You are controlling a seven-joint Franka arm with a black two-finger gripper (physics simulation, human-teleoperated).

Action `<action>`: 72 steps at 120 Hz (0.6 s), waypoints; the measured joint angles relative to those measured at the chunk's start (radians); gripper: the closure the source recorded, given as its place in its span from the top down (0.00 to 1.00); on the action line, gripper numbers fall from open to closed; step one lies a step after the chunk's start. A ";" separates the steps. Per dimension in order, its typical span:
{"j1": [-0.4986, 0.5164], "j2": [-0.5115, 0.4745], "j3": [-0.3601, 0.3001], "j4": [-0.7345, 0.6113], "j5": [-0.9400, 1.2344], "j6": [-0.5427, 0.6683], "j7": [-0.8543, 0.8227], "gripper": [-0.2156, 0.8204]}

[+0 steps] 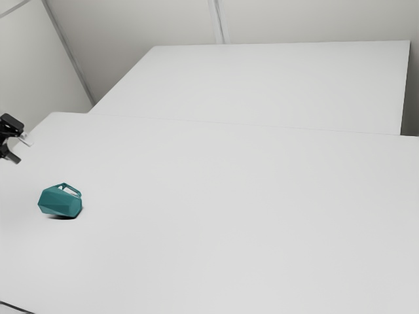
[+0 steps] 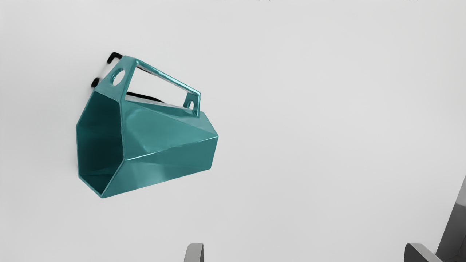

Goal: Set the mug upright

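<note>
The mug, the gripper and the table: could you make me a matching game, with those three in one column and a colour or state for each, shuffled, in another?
Things:
1. Mug
2. Gripper
3. Table

Colours or states:
A. Fingers apart, nothing held
B. White or pale grey
C. Teal, lying on its side

Right pairs: 1-C, 2-A, 3-B

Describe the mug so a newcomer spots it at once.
Start at the broad white table, toward the exterior view's left. There a mug lies on its side. Its teal, faceted body and angular handle set it apart from the black gripper.
</note>
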 joint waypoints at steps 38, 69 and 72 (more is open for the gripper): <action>0.109 0.162 -0.076 0.054 -0.046 0.023 0.163 0.79; 0.129 0.188 -0.079 -0.030 -0.067 0.064 0.247 0.79; 0.130 0.192 -0.082 -0.034 -0.071 0.068 0.253 0.79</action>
